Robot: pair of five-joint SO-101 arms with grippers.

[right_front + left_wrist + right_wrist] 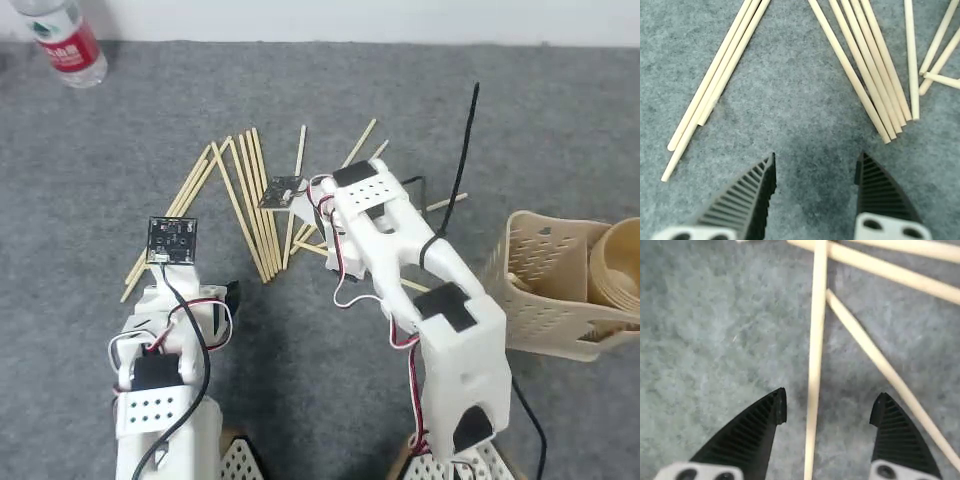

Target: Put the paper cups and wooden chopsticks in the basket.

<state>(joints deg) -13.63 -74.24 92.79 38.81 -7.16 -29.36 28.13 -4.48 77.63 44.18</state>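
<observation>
Several wooden chopsticks (250, 200) lie scattered on the grey carpet in the middle. My right gripper (831, 400) is open low over them, and one chopstick (815, 365) runs between its fingers while another chopstick (880, 365) slants beside it. My left gripper (817, 165) is open above bare carpet, with one bundle of chopsticks (715, 90) on one side ahead and another bundle (870, 75) on the other. The beige basket (545, 310) stands at the right with paper cups (615, 265) inside it.
A water bottle (68, 45) lies at the far left corner. A black cable (462, 150) rises from the right arm (400, 250). The left arm (165, 330) sits at the near left. Bare carpet lies between the chopsticks and the basket.
</observation>
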